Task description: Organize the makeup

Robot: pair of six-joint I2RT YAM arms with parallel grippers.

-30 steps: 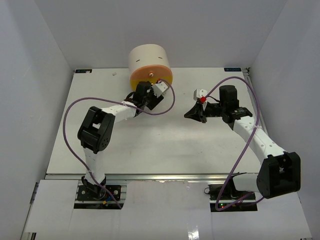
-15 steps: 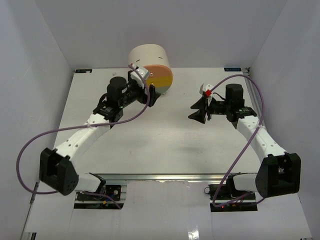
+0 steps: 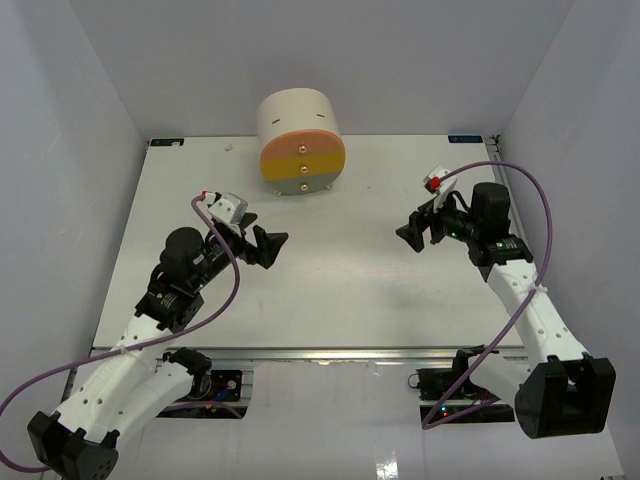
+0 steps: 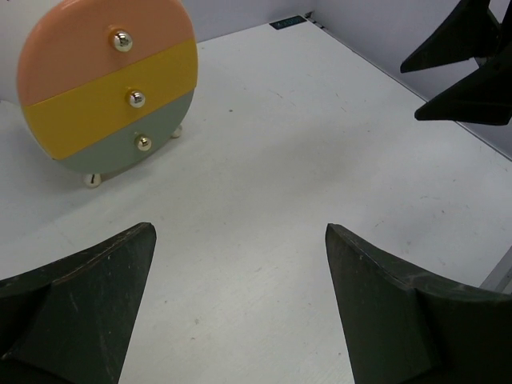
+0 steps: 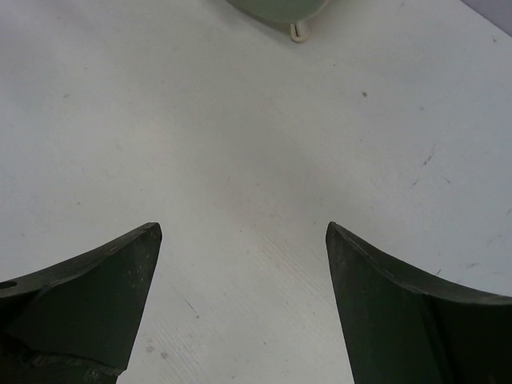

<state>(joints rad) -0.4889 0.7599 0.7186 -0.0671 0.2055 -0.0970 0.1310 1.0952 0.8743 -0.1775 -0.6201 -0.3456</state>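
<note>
Holding the left gripper (image 3: 272, 248) and right gripper (image 3: 408, 232) spread and empty, we see no makeup, likely shut inside the cream cylinder of orange, yellow, grey drawers (image 3: 302, 165): light, hard, slippery pieces to pinch across flat sides.

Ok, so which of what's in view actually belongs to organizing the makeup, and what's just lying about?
For the job:
- drawer unit, all three drawers shut, probably the storage
- left gripper, open
- right gripper, open
- no makeup shows in any view

Just lying about:
- small white speck near the table's back edge
</note>
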